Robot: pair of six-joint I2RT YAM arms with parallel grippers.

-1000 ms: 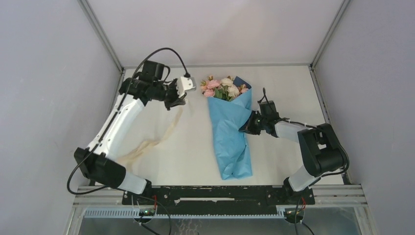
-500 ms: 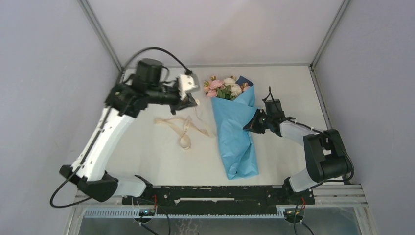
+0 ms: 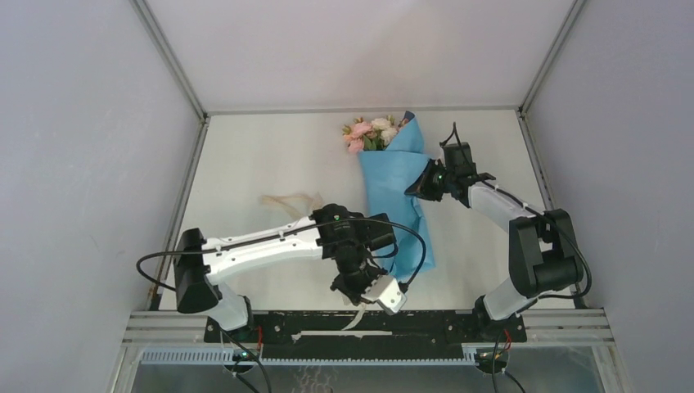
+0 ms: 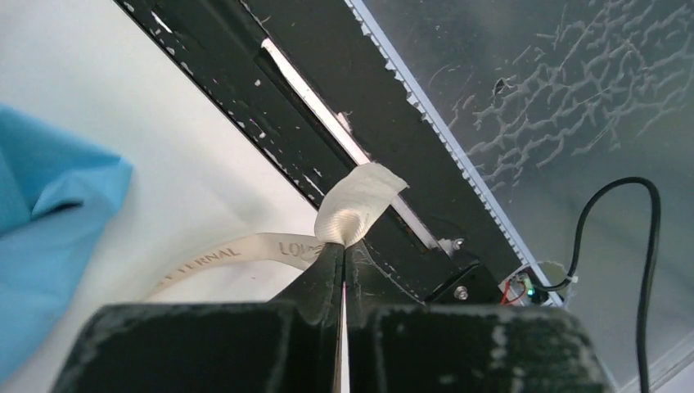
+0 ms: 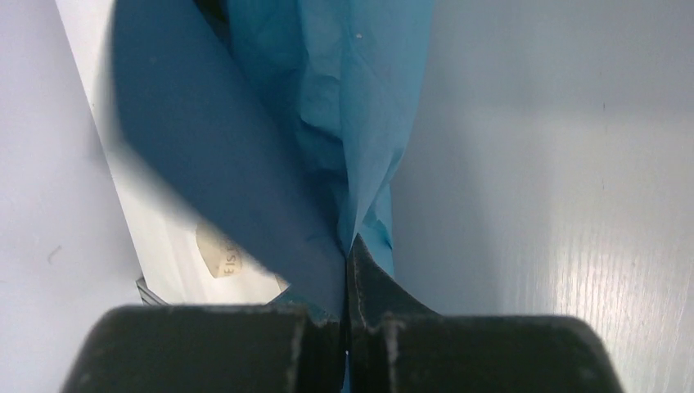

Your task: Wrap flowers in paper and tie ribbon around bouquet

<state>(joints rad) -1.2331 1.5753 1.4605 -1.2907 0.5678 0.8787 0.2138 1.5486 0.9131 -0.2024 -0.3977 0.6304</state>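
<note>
Left tool (image 4: 344, 252) has swung from far left to the counter's (image 3: 262, 155) near edge, beside the bouquet's (image 3: 393, 196) stem end, clamped on the ribbon (image 4: 360, 205) tip. Right tool (image 3: 419, 187) pinches the paper (image 5: 352, 123) edge mid-counter. Tying looks underway.

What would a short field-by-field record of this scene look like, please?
left gripper: shut on one end of the ribbon, near the front edge of the table
right gripper: shut on the right edge of the paper
ribbon, rest: loose part lies on the table, left of the bouquet
bouquet: lying lengthwise, flowers at the far end
tie: not yet done
</note>
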